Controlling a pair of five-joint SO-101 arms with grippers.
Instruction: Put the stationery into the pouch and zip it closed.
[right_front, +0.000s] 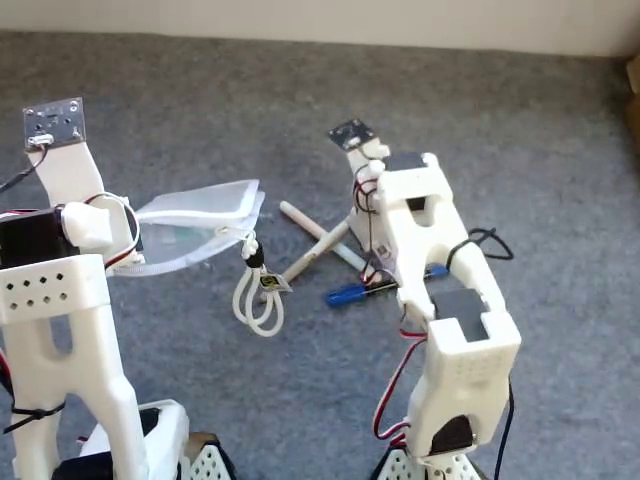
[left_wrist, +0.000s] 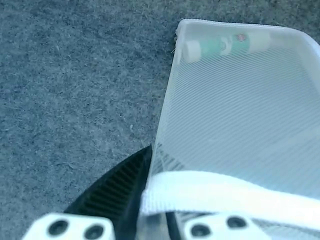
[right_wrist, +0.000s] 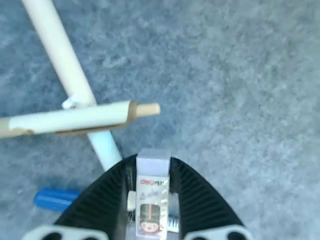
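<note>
A translucent mesh pouch (right_front: 205, 215) lies at the left with its mouth toward the pens, and a white cord loop (right_front: 258, 298) trails from its zip. My left gripper (left_wrist: 156, 167) is shut on the pouch's (left_wrist: 240, 115) white edge band. A green-labelled tube (left_wrist: 220, 45) lies inside the pouch. My right gripper (right_wrist: 152, 162) is shut on a small white block with a printed label (right_wrist: 151, 200). Just past it a white pen (right_wrist: 60, 50) and a beige pen (right_wrist: 70, 120) lie crossed, with a blue pen (right_wrist: 52, 198) beside them. The right arm (right_front: 430, 230) stands over the blue pen (right_front: 347, 294).
Grey carpet (right_front: 520, 130) covers the whole surface. The crossed pens (right_front: 318, 245) lie between the pouch's mouth and the right arm. Open carpet stretches along the far side and to the right. Both arm bases stand at the near edge.
</note>
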